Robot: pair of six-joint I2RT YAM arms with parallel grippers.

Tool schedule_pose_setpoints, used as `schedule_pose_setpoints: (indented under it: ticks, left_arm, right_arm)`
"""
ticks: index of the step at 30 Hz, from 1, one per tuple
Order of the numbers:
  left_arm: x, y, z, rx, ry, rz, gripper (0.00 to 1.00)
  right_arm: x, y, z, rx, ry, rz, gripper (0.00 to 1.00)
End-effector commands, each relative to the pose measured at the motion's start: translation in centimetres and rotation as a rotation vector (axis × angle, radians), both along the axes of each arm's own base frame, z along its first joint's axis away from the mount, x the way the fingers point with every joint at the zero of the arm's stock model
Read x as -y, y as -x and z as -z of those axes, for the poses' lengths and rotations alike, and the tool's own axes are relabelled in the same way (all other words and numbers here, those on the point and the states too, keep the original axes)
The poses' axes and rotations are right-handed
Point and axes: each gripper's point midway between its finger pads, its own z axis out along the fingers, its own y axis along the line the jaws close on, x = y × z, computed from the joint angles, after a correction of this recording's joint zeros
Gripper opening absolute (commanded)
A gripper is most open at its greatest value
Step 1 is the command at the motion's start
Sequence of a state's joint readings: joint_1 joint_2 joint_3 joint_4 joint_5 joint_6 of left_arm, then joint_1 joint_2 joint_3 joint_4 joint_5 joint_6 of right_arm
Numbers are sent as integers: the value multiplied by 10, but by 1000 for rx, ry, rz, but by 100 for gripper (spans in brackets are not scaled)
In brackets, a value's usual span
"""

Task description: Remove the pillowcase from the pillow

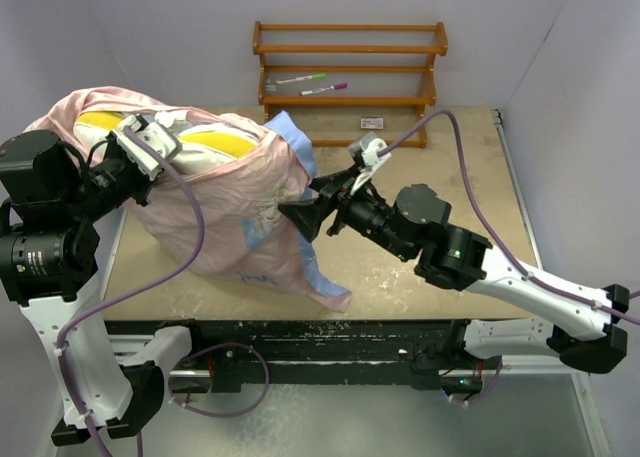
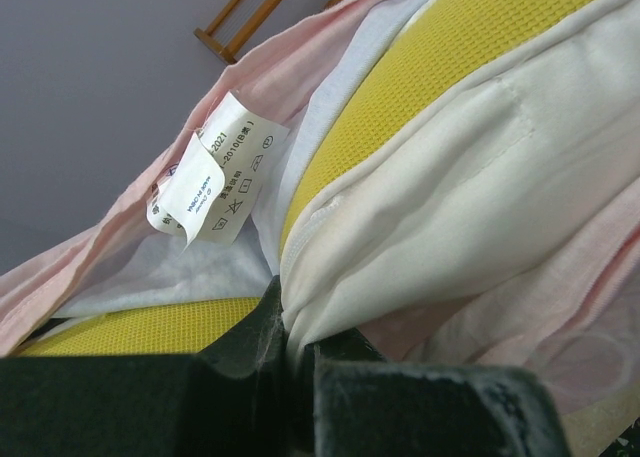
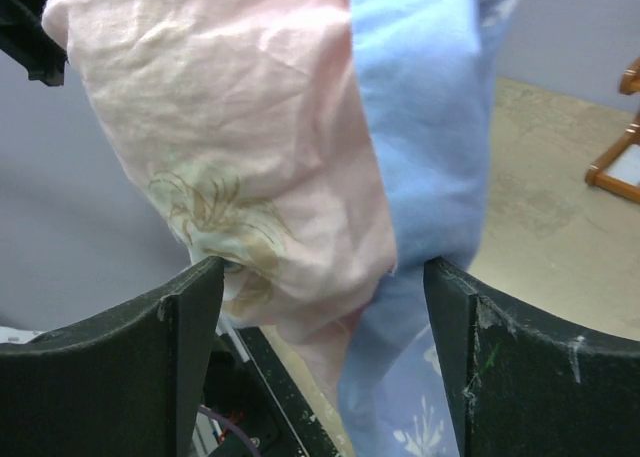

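Left gripper (image 2: 295,329) was pinched tight on the pillow (image 2: 470,197); right gripper (image 3: 322,307) was closing from wide open right of the pillow, pillowcase (image 3: 250,127) hanging between its fingers.

The pillowcase (image 1: 235,222), pale pink side out with a faint mirrored print, is bunched over the left half of the table (image 1: 440,177), blue flaps trailing rightward. The cream-white pillow (image 1: 215,142), yellow-banded, protrudes from its open upper end.

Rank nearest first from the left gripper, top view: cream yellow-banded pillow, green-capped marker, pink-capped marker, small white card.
1. Cream yellow-banded pillow, in left gripper.
2. Green-capped marker, rack shelf.
3. Pink-capped marker, to its right.
4. Small white card, farther right.
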State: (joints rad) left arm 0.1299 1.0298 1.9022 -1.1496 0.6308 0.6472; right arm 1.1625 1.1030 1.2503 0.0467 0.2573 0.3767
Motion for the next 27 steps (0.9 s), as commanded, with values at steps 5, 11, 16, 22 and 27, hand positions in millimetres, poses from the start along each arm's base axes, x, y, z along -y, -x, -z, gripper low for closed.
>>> schedule_pose_setpoints:
  ticks: [5,11,16,22,27]
  left_arm:
    - [11,14,-43,160,-4,55,0]
    - [8,12,-44,163,-5,36,0]
    - [-12,-7,-49,162,15,-84,0]
    - [-23,-21,-58,173,64,-164,0]
    - [9,3,-67,178,125,4,0]
  right_arm:
    - [-6,-11,-33,49,-48,-14,32]
    - [20,-13,-17,14,-89,51,0]
    - [48,-19,52,-72,-18,147,0]
    - [61,-21,157,-229,61,202,0]
    - [38,-22,206,-320,171,167,0]
